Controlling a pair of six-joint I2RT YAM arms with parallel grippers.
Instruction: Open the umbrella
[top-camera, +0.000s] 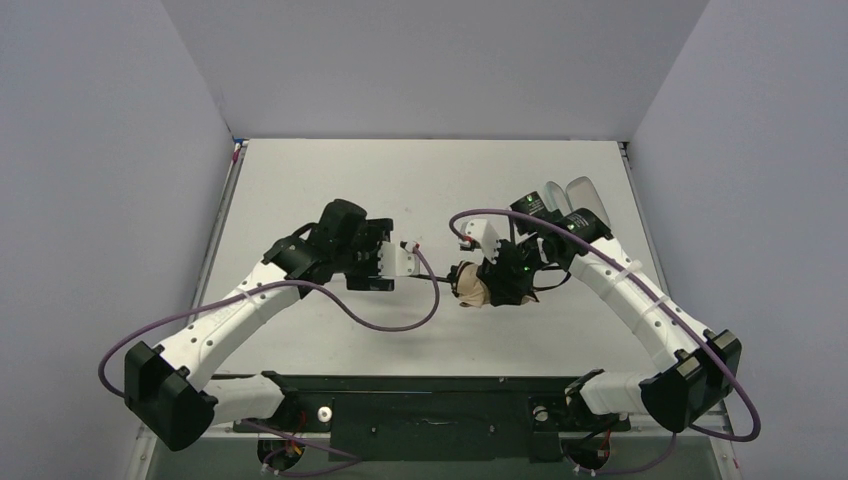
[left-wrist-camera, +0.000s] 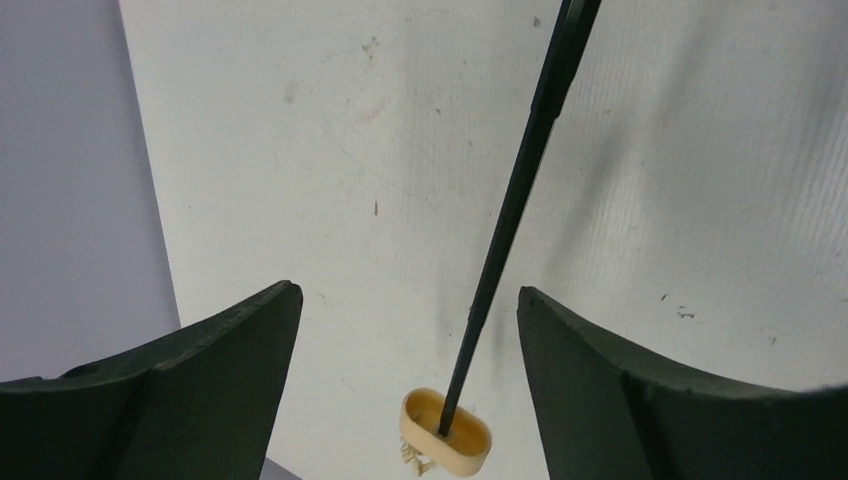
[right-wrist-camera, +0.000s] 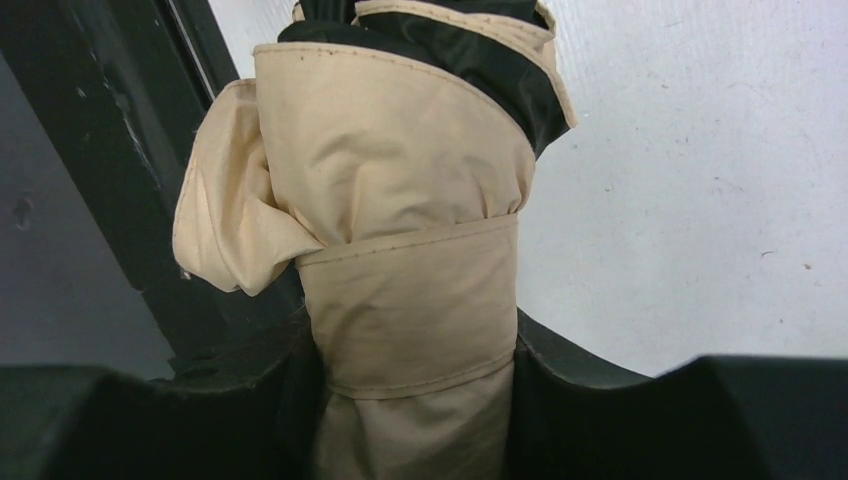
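From the top view you barely get the umbrella (top-camera: 468, 285). It's just a tan lump in the middle of the bench (top-camera: 330, 180), mostly buried under the right claw (top-camera: 492, 288). The thin black shaft (left-wrist-camera: 520, 190) is almost impossible to pick out from up there against the purple cables. A pale oval case (top-camera: 580, 190) sits at the far right, half hidden behind the right arm.

The right wrist cam is way clearer. That claw is clamped shut on the folded fabric bundle, with a finger pressed in on each side. The closure strap (right-wrist-camera: 410, 290) is wrapped around the bundle at about the level of the fingertips. The bundle is cut off at the top and bottom of the frame, with a bit of black lining (right-wrist-camera: 470, 50) peeking out at the top.

On the left wrist cam, the left claw (left-wrist-camera: 408, 292) is spread wide and isn't gripping anything. The shaft runs up between its fingers, touching neither, and goes off the top edge. The beige handle knob (left-wrist-camera: 447, 443) sits in the gap too, down at the bottom edge and clear of both fingers. Something small hangs off the knob, but it's cropped and I can't tell what it is.
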